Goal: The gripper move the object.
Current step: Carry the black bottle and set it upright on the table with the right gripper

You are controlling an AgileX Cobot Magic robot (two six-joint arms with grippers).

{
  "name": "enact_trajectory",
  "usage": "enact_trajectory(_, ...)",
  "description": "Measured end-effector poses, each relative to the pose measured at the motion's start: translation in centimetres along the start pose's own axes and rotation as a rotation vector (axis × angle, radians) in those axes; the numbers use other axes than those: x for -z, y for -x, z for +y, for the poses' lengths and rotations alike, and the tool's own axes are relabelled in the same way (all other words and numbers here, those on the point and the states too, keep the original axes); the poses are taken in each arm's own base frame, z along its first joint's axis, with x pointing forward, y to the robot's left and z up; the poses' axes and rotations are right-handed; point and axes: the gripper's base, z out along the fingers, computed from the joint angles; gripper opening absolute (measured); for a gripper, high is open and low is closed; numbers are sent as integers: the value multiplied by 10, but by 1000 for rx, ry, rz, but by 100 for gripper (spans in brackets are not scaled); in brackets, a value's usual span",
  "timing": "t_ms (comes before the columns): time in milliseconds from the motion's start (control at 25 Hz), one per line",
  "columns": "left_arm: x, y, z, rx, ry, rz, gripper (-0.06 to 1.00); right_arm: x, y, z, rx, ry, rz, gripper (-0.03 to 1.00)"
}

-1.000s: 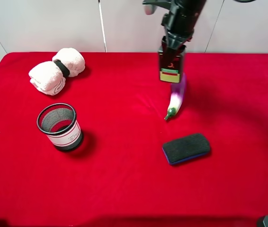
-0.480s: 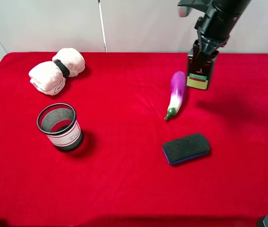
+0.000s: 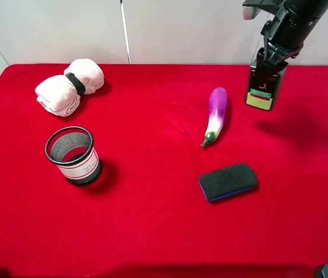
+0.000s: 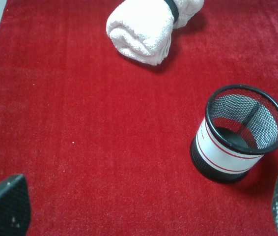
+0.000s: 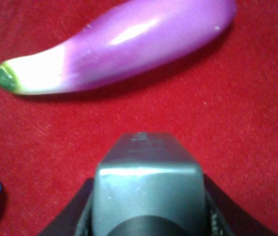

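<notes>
The object, a dark squarish pump bottle (image 3: 262, 88) with a red, green and cream label, hangs above the red cloth to the right of the purple eggplant (image 3: 215, 113). My right gripper (image 3: 271, 61) is shut on its pump top from above. In the right wrist view the bottle's grey top (image 5: 146, 169) fills the lower middle between the dark fingers (image 5: 81, 212), with the eggplant (image 5: 124, 46) beyond it. My left gripper (image 4: 144, 211) is open, its two mesh-textured fingertips (image 4: 4, 206) far apart over bare cloth short of the mesh cup (image 4: 239, 132).
A black mesh cup (image 3: 73, 154) with a white band stands at the left. A rolled white towel lies at the back left. A black eraser with a blue base (image 3: 228, 181) lies in front of the eggplant. The red cloth (image 3: 152, 231) covers the table.
My right gripper has carried the bottle rightwards, from just over the eggplant's far end to well right of it. Nothing else has moved.
</notes>
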Motion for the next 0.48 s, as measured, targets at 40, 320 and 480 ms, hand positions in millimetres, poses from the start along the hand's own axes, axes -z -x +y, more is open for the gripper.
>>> enact_trajectory(40, 0, 0, 0, 0, 0, 0, 98, 0, -2, -3, -11, -5, -3, 29)
enact_trajectory(320, 0, 0, 0, 0, 0, 0, 98, 1, -8, -16, -65, -47, -38, 29)
enact_trajectory(480, 0, 0, 0, 0, 0, 0, 98, -8, -17, -22, -96, -71, -53, 29)
